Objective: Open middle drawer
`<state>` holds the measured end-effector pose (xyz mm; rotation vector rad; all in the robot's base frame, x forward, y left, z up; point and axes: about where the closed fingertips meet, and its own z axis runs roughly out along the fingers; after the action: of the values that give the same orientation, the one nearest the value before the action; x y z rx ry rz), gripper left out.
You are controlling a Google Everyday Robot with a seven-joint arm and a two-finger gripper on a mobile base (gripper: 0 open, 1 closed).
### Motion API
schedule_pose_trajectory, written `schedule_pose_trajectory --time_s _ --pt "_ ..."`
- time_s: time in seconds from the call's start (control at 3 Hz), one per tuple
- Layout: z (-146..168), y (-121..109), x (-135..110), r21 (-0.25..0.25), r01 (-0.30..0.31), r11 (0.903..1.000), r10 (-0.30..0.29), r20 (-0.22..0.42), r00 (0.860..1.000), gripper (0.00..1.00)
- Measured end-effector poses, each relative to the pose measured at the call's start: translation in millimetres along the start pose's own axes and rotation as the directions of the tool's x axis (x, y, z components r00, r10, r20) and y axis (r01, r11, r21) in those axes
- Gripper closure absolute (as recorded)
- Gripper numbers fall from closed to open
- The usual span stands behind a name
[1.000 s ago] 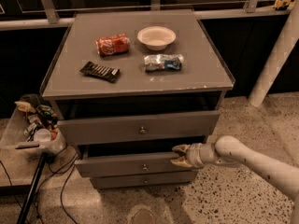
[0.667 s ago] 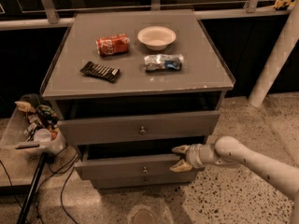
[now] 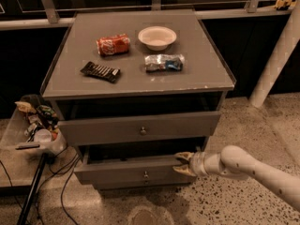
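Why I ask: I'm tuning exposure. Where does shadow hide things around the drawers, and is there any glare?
Camera view: the cabinet top is evenly lit, without glare; camera view: deep shadow fills the hollow above the middle drawer, hiding its inside; camera view: the gripper, at that drawer's right end, shows pale and well lit against the speckled floor.

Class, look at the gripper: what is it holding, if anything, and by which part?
It cannot be told for sure. The gripper is against the front right end of the middle drawer, away from its knob.
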<state>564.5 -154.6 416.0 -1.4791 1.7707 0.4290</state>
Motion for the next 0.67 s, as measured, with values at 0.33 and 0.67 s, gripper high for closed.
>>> schedule_pose_trajectory --time_s 0.33,0.67 --pt "-23.5 40.3 7.2 0.030 -0.006 0.9995 0.006 0.019 1.000 1.00" --pt "-41.1 75.6 16.1 0.051 -0.023 0.9984 0.022 0.020 1.000 1.00"
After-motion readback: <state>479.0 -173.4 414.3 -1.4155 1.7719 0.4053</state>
